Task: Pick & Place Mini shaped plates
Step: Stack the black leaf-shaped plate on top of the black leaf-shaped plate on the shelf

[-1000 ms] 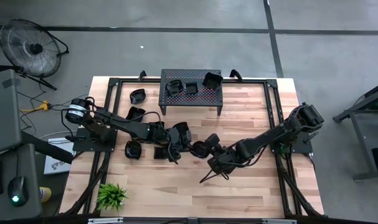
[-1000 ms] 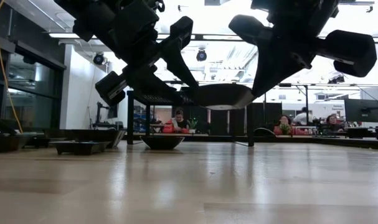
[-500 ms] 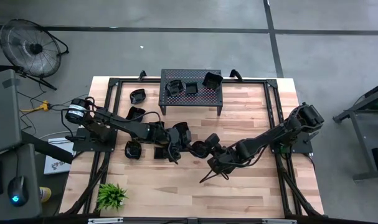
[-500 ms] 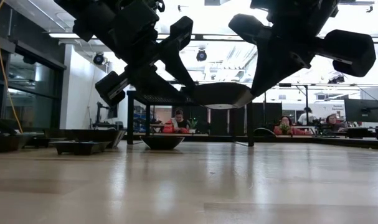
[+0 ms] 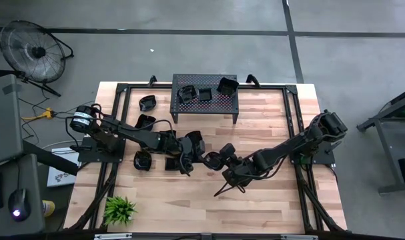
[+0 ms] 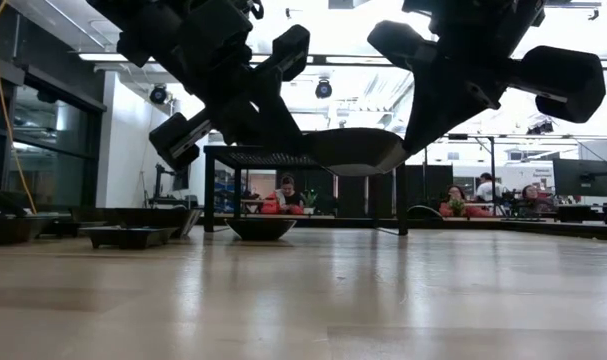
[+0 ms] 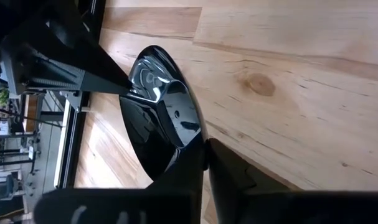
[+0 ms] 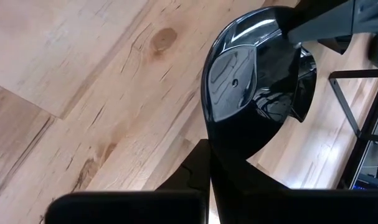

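A round glossy black mini plate (image 5: 213,159) hangs in the air over the middle of the table, between my two grippers. My left gripper (image 5: 203,157) is shut on its left rim and my right gripper (image 5: 223,161) is shut on its right rim. In the low view the plate (image 6: 353,152) is level and well above the wood. Other mini plates lie on the table to the left (image 5: 143,160), and three stand on the black perforated stand (image 5: 204,93). My left gripper pinches the plate's rim (image 7: 198,146) between its two fingers, coming from the table's left, slanting down. The plate is lifted clear of the table. My right gripper pinches the opposite rim (image 8: 223,146) between its two fingers, coming from the table's right, slanting down. The plate's inside (image 8: 238,81) faces its wrist camera.
The stand is at the far middle of the table. Loose plates lie at the left (image 5: 147,103) (image 5: 145,121) (image 5: 172,162). A small green plant (image 5: 120,209) is at the near left corner. Bare wood lies near and right of the grippers. People sit in the room beyond.
In the low view my left gripper has turned a little at the plate's rim. The plate has stayed level and clear of the table between both grippers.
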Tool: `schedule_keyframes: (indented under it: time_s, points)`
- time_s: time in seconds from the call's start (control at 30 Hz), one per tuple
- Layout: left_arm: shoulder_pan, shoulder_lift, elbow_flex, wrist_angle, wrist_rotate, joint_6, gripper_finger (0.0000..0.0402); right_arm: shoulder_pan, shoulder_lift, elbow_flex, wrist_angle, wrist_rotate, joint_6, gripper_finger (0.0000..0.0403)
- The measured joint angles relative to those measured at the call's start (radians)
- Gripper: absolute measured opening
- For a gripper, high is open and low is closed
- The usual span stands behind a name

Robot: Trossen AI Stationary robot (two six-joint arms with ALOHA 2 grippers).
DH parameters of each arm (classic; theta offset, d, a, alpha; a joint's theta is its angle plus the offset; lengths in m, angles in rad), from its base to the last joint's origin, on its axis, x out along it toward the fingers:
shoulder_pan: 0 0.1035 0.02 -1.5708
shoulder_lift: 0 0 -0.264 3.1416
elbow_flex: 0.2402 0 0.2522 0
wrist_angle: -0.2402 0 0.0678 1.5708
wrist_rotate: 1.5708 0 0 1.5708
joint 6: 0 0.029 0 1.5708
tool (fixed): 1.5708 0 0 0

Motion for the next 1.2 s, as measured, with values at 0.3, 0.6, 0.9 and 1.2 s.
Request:
schedule_keyframes:
  time_s: [0.3, 0.6, 0.9, 1.2]
  points:
    - [0.0, 0.0, 0.0, -0.001, 0.002, 0.0, 0.0005, 0.0, 0.0, 0.0, 0.0, 0.0, -0.002, 0.0]
    - [-0.001, 0.0, 0.0, 0.0, 0.006, -0.001, 0.0005, 0.0, 0.0, 0.0, -0.001, 0.04, -0.002, 0.0036]
    - [0.0, 0.0, 0.0, -0.002, 0.005, -0.002, 0.0005, 0.002, -0.002, 0.0, -0.001, 0.051, 0.049, 0.0121]
    - [0.0, 0.0, 0.0, -0.012, -0.014, -0.01, 0.0005, 0.017, -0.075, 0.0, -0.051, 0.182, 0.262, 0.0174]
